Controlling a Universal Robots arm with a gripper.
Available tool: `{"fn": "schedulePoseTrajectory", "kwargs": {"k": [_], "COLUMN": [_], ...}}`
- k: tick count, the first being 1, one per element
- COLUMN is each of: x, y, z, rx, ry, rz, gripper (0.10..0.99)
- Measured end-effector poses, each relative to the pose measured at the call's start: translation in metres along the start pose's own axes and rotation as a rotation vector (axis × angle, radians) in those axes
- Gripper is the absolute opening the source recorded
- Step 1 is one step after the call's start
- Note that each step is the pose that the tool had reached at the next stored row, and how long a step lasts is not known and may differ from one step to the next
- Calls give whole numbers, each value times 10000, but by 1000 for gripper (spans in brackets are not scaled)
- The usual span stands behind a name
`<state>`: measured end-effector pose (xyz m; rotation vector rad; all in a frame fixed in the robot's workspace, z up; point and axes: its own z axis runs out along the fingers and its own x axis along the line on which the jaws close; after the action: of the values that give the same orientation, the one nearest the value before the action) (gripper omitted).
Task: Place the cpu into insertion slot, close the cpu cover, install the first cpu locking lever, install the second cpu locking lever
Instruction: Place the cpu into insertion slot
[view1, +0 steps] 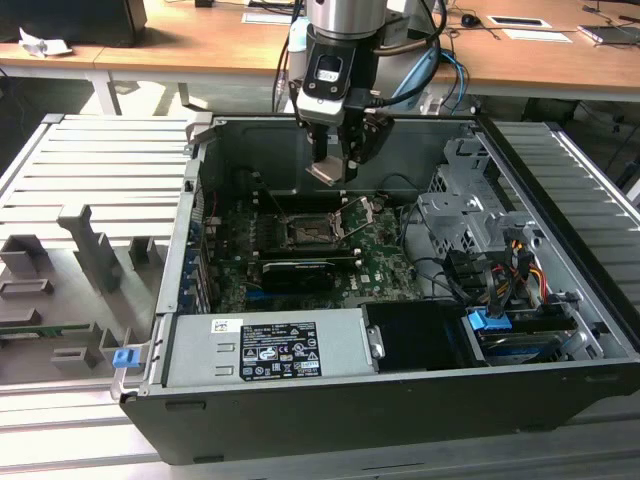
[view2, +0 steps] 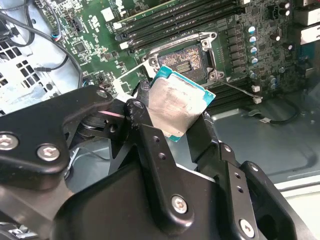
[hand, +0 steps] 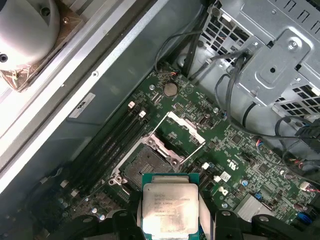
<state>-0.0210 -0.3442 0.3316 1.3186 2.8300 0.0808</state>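
My gripper (view1: 329, 168) is shut on the cpu (view1: 327, 172), a small flat chip with a silver-grey face and a green edge. It hangs tilted inside the open computer case, above the motherboard. In both wrist views the black fingers (view2: 142, 112) clamp the cpu (view2: 177, 105) (hand: 170, 207) by two opposite edges. The insertion slot (view1: 305, 232) (view2: 187, 59) (hand: 147, 166) lies bare, a little below and beyond the chip. The cpu cover (hand: 184, 129) stands hinged up beside the slot. A thin metal lever (view2: 235, 90) runs along the socket's side.
A grey power supply box (view1: 265, 345) fills the case's front. A metal drive cage (view1: 465, 215) with cable bundles stands at the exterior view's right. Memory slots (hand: 112, 135) and a black card (view1: 295, 272) flank the socket. The case wall (view1: 190, 250) rises at the exterior view's left.
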Motion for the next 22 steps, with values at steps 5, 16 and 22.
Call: {"fn": "schedulePoseTrajectory", "kwargs": {"k": [5,16,22], "x": [0,0,0], "y": [-5,-10,-11], "z": [63,144,168], "rx": [9,0,-1], "ry": [-48,-147,-203], "rz": [641,2464,3435], "gripper": [541,541,541]}}
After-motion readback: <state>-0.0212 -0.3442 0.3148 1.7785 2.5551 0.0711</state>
